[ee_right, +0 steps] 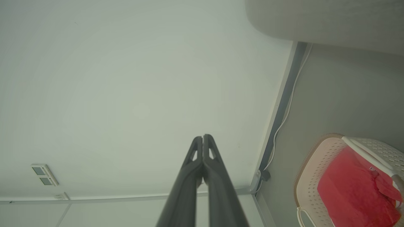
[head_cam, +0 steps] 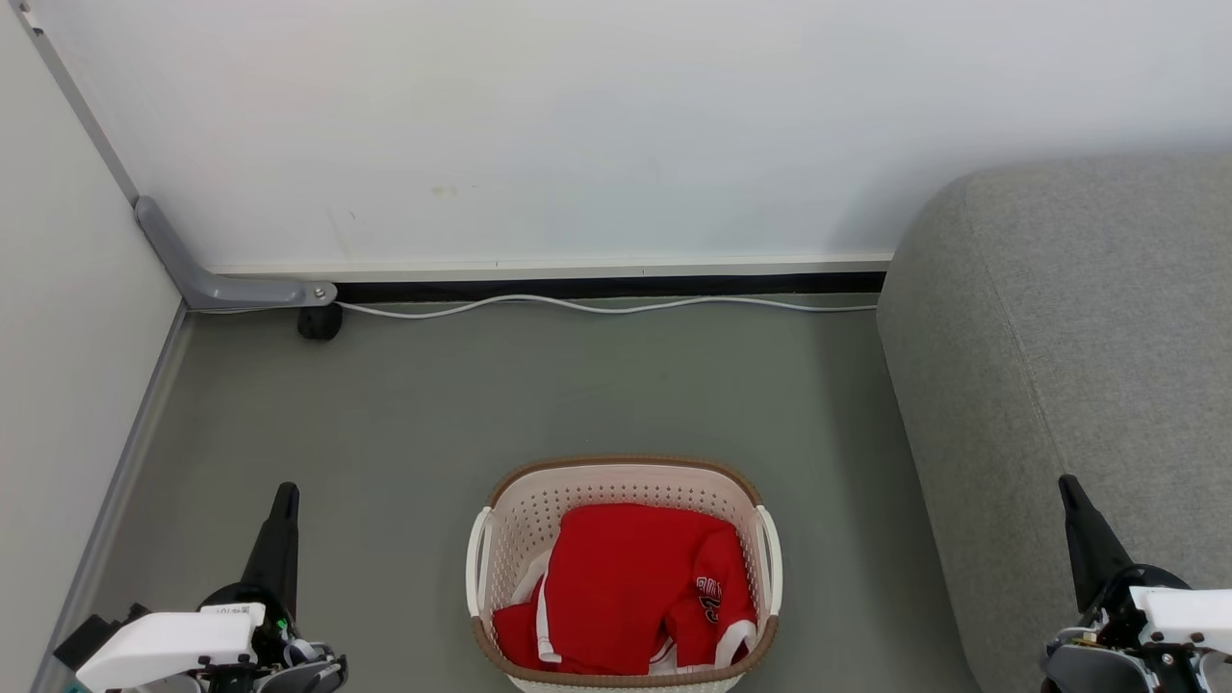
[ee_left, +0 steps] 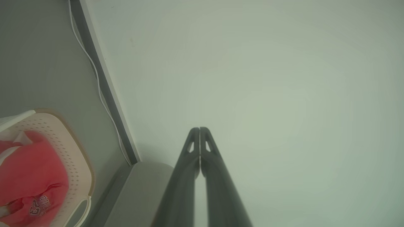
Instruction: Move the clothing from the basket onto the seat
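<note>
Red clothing point(head_cam: 626, 587) with white trim and dark lettering lies heaped in the cream basket point(head_cam: 539, 491), which stands on the grey floor at the bottom middle of the head view. The grey sofa seat point(head_cam: 1088, 327) fills the right side. My left gripper point(head_cam: 285, 493) stands shut at the lower left, well left of the basket. At the lower right my right gripper point(head_cam: 1066, 484) is shut, in front of the sofa. In the left wrist view the left gripper point(ee_left: 199, 128) points at the white wall, with the basket point(ee_left: 79, 157) and clothing point(ee_left: 28, 176) to its left. The right wrist view shows the right gripper point(ee_right: 202, 136), the basket point(ee_right: 312, 164) and clothing point(ee_right: 350, 186).
A white wall point(head_cam: 539, 125) runs along the back with a white cable point(head_cam: 597, 306) on the floor at its base. A grey bracket point(head_cam: 207, 279) and a dark foot point(head_cam: 320, 322) sit in the left corner. Bare floor point(head_cam: 539, 385) lies between wall and basket.
</note>
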